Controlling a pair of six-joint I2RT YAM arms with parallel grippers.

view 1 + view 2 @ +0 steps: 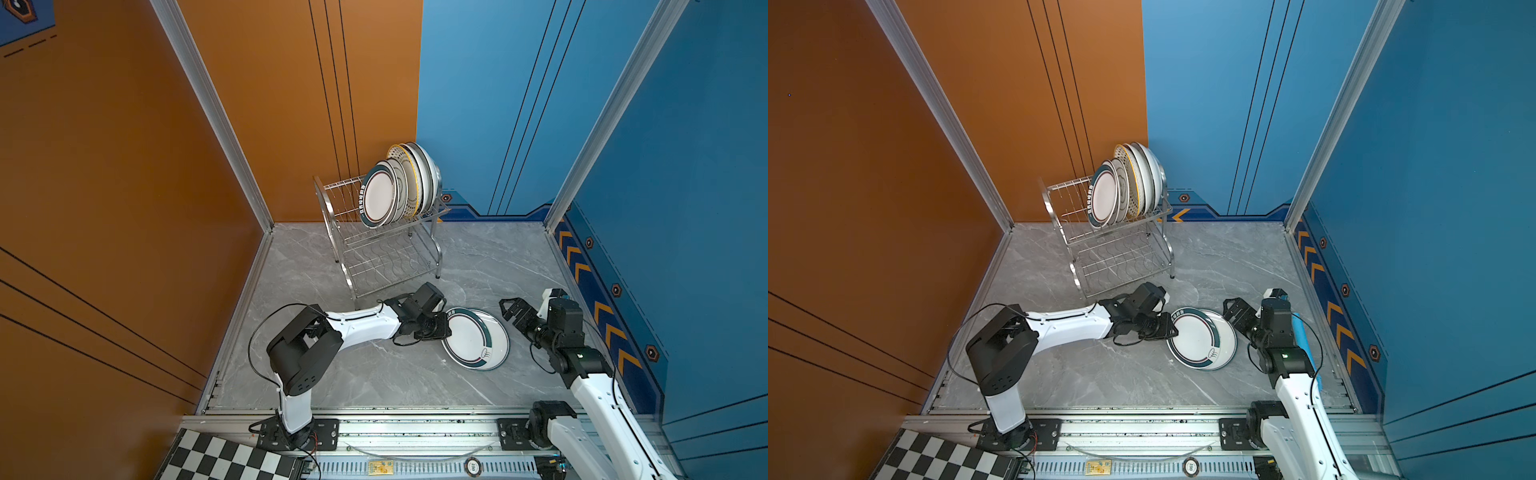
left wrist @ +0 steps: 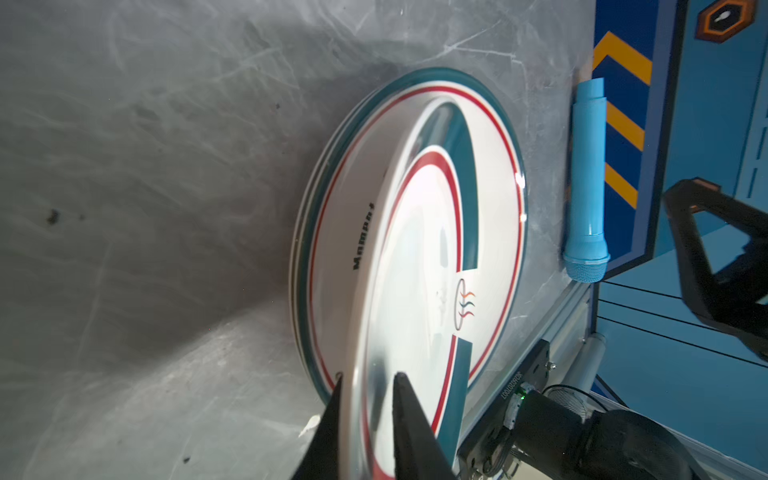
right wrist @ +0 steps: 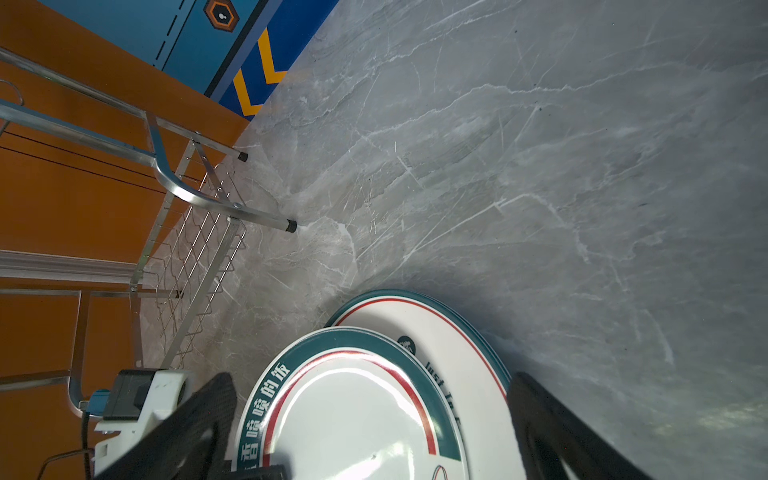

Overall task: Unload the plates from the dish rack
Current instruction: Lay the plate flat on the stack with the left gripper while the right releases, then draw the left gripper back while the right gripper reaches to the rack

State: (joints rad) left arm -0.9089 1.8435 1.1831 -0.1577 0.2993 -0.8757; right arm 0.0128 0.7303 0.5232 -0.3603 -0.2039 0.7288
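Plates (image 1: 380, 199): about 6 upright in upper tier of dish rack (image 1: 386, 259), upper centre in both top views, packed toward its right end; exact count hard to make out behind the front teal-rimmed 1. 2 more stacked on table (image 1: 353, 374), lower centre-right: top plate (image 1: 467, 336) tilted over lower plate (image 1: 498, 357). Left gripper (image 2: 369, 375) astride top plate's rim; clamped or loose, cannot tell. Right gripper (image 1: 508, 311) spread wide, just right of stack.

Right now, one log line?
left gripper: astride top plate rim, grip unclear | top plate: tilted on lower plate | right gripper: open, beside lower plate | rack: plates on upper tier
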